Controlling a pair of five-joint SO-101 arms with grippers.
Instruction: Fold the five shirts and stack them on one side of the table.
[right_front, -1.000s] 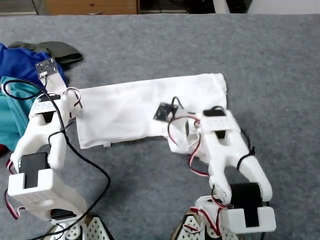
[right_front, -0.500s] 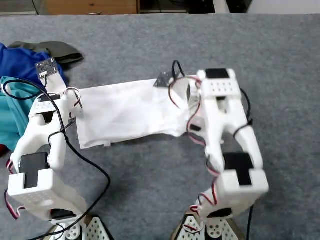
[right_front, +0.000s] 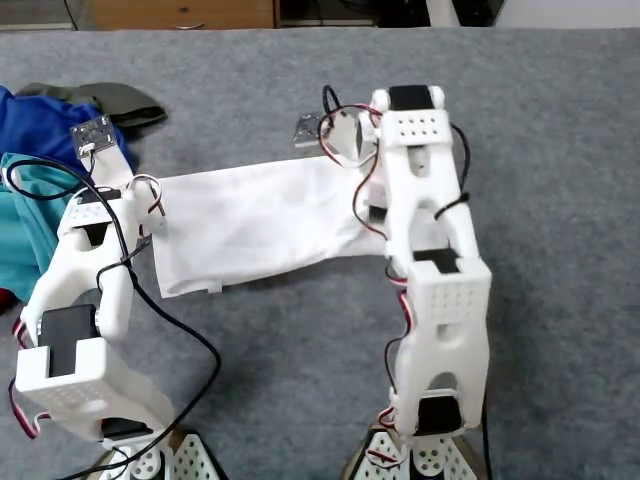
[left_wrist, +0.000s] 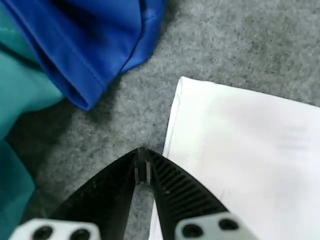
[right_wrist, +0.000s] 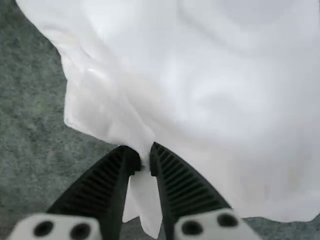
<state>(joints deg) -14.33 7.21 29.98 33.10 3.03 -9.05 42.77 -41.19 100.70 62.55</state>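
A white shirt (right_front: 250, 225) lies spread across the middle of the grey table (right_front: 560, 150). My right gripper (right_wrist: 145, 161) is shut on a bunched fold of its white fabric (right_wrist: 200, 75), which is lifted off the cloth near the shirt's right end. In the high view the right arm (right_front: 415, 150) stretches over that end and hides it. My left gripper (left_wrist: 142, 167) is shut with nothing in it. It is low over the table just beside the shirt's left edge (left_wrist: 172, 125), near the far left corner (right_front: 158, 185).
At the table's left edge is a pile of other shirts: a blue one (right_front: 40, 125), a teal one (right_front: 25, 220) and a dark olive one (right_front: 120, 100). The blue shirt (left_wrist: 85, 40) lies just beyond my left gripper. Bare grey table lies to the right.
My right arm has swung from the near side toward the far side, drawing the shirt's right end up and away with it. The left arm has kept still.
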